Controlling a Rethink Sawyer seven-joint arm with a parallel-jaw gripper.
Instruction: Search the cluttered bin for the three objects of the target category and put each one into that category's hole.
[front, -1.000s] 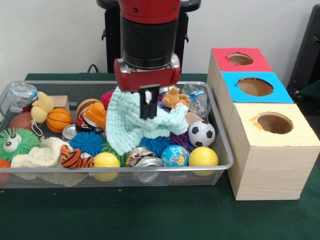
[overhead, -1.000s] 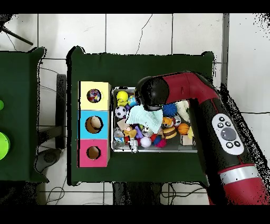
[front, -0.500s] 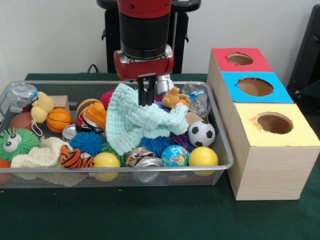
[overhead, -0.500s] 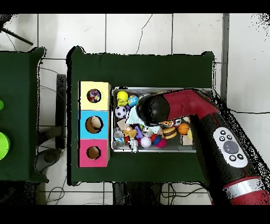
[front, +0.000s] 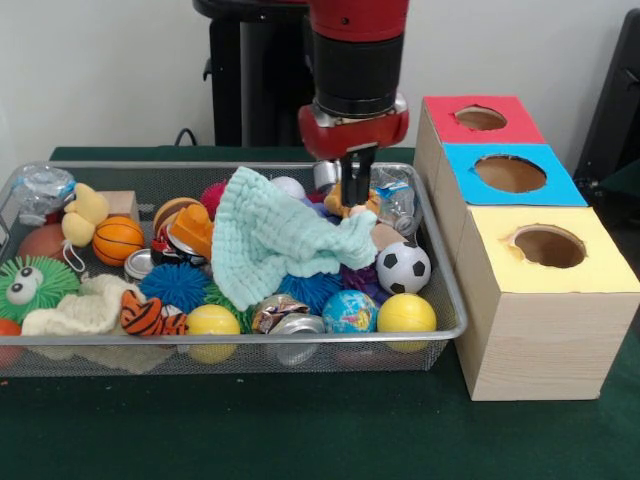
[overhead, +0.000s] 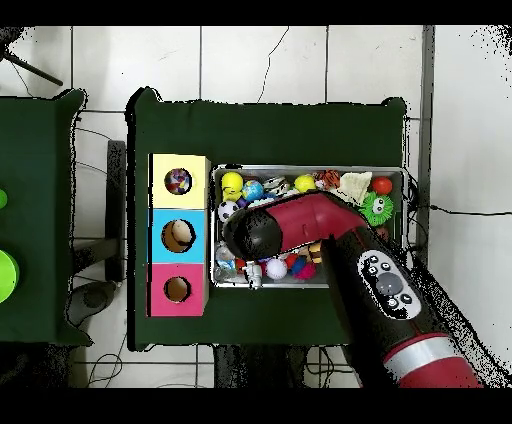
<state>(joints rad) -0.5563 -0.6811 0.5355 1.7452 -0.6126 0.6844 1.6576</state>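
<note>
inside the mesh bin (front: 445, 300), balls (front: 403, 267) surround a mint cloth (front: 270, 235).

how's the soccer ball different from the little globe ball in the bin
The soccer ball is white with black patches; the globe ball is blue with green and yellow map shapes. The soccer ball sits farther back and higher on the pile, beside the mint cloth; the globe ball lies low against the bin's front rim, between a crushed can and a yellow ball. Both are small round balls, neither held.
</note>
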